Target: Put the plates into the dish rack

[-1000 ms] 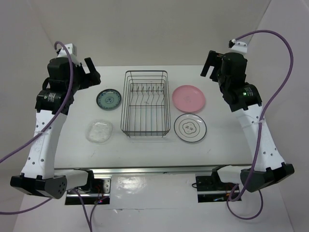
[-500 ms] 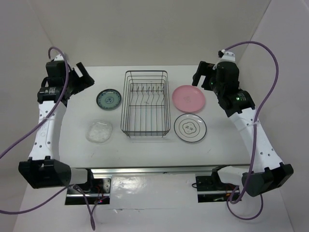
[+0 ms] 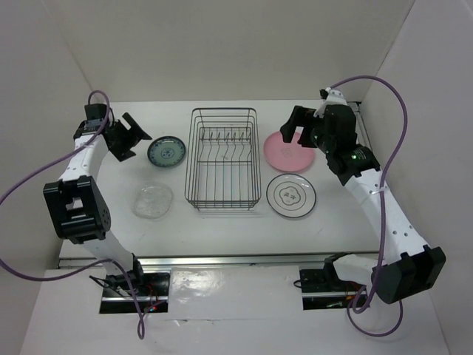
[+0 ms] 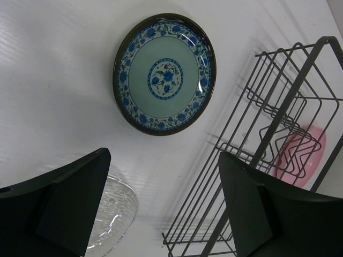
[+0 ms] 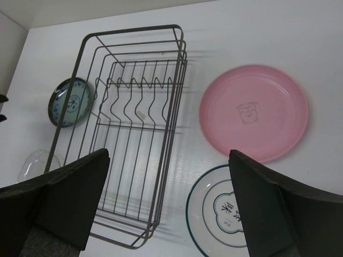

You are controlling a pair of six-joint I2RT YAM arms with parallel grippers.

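**Top external view.** All four plates lie flat on the table and the dish rack (image 3: 224,134) holds nothing. The left gripper (image 3: 139,140) hangs with its jaws spread and empty. The teal plate (image 3: 165,151) lies just beyond its fingertips toward the rack, and the glass plate (image 3: 152,200) is further off, toward the arm bases. The right gripper (image 3: 294,134) is also spread and empty, over the far rim of the pink plate (image 3: 290,157). The white plate (image 3: 291,196) sits past that one, on the base side. The left arm looks nearer the teal plate and the right arm nearer the pink one. The rack stands between the two grippers, its long axis running away from the bases.

**Left wrist view.** The teal plate (image 4: 165,74) lies ahead of the left gripper (image 4: 161,209), roughly centred between the open fingers and clear of both. The rack (image 4: 292,99) is off to the right, and the glass plate (image 4: 115,214) is beside the left finger.

**Right wrist view.** The pink plate (image 5: 253,112) lies ahead of the right gripper (image 5: 166,209), toward the right finger. The white plate (image 5: 220,209) is closer in, and the rack (image 5: 131,30) is ahead to the left.
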